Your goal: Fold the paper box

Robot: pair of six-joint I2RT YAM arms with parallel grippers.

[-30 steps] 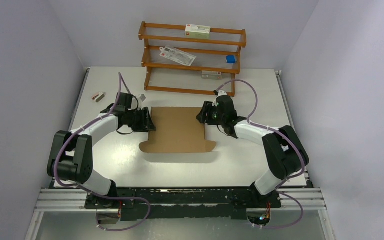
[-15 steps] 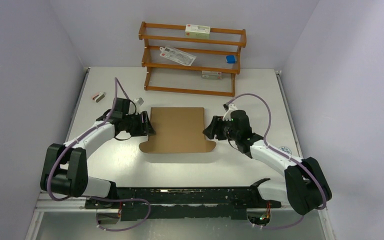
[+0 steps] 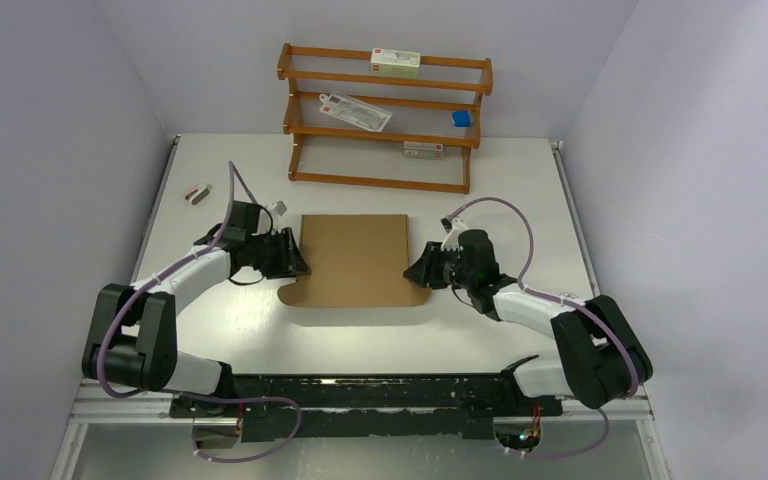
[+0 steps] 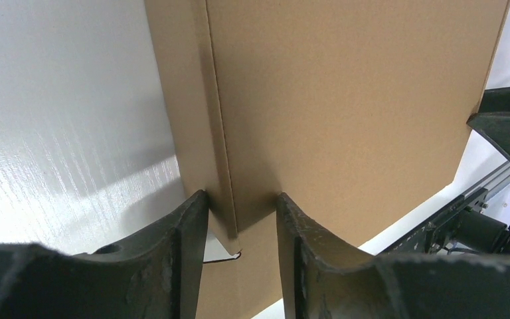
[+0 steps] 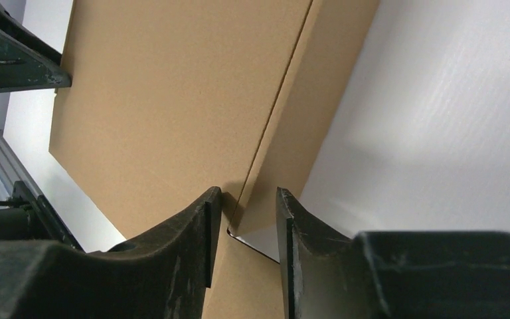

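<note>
The paper box [image 3: 355, 255] is brown cardboard with upright sides, lying in the middle of the table, with rounded tabs at its near corners. My left gripper [image 3: 298, 262] is at the box's left edge near the front. In the left wrist view its jaws [image 4: 239, 199] are open and straddle the raised narrow side flap of the box [image 4: 345, 100]. My right gripper [image 3: 412, 272] is at the right edge, opposite the left one. Its open jaws [image 5: 247, 196] straddle the other side flap of the box [image 5: 172, 100], with gaps showing on both sides.
An orange-brown wooden rack [image 3: 385, 115] stands at the back with white cartons [image 3: 396, 63] and a small blue thing [image 3: 461, 118] on its shelves. A small item [image 3: 197, 192] lies at the far left. A metal rail [image 3: 360, 395] runs along the near edge.
Both grippers have slid along the box's sides toward the near end. The right arm has swung toward the near end and outward. Both pairs of jaws stand narrower than half a second ago.
</note>
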